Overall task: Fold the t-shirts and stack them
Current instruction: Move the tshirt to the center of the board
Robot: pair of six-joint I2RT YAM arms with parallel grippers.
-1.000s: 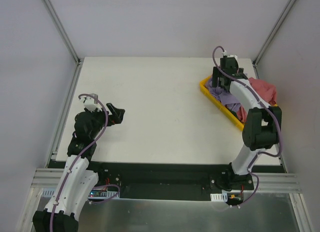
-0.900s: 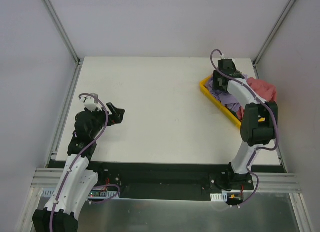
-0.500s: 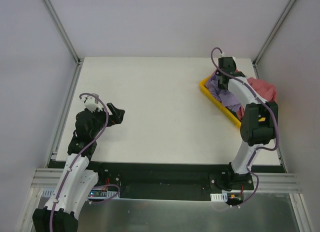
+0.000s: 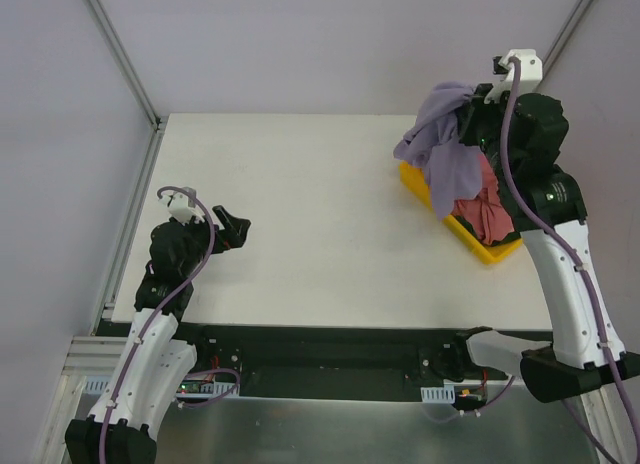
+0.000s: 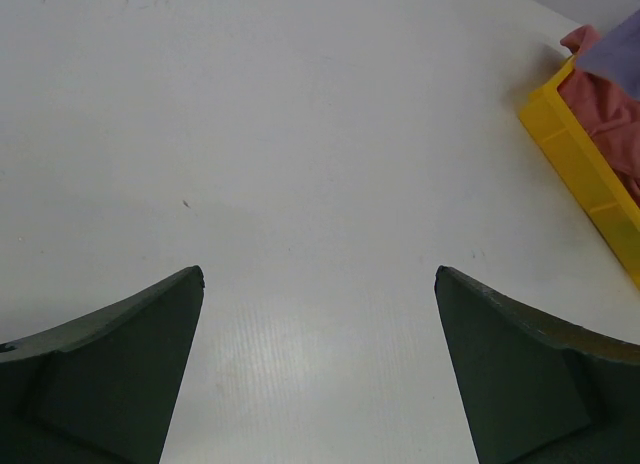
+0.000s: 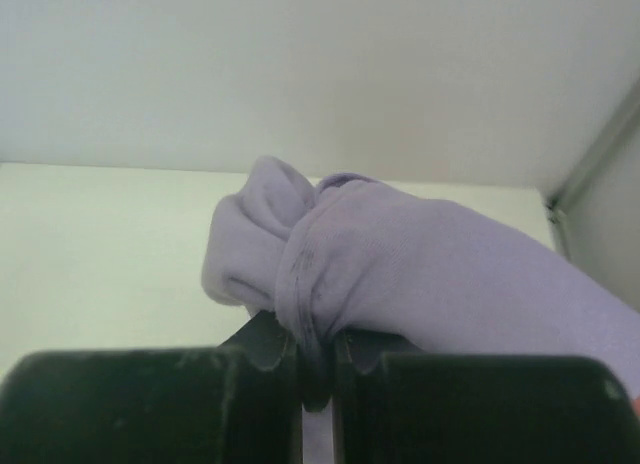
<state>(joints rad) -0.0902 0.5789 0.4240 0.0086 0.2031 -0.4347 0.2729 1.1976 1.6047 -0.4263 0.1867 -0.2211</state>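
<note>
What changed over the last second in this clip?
The right gripper rose out of the yellow tray, shut on the lavender t-shirt, which now hangs above the tray. The pink-red t-shirt stays in the tray; the left gripper stays open, parked over the table.

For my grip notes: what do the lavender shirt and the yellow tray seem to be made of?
Soft lavender purple t-shirt: looks like thin matte knit fabric, probably cotton; it bunches and hangs in limp folds. Shallow yellow rectangular tray: likely rigid plastic, smooth, with straight even walls.
</note>
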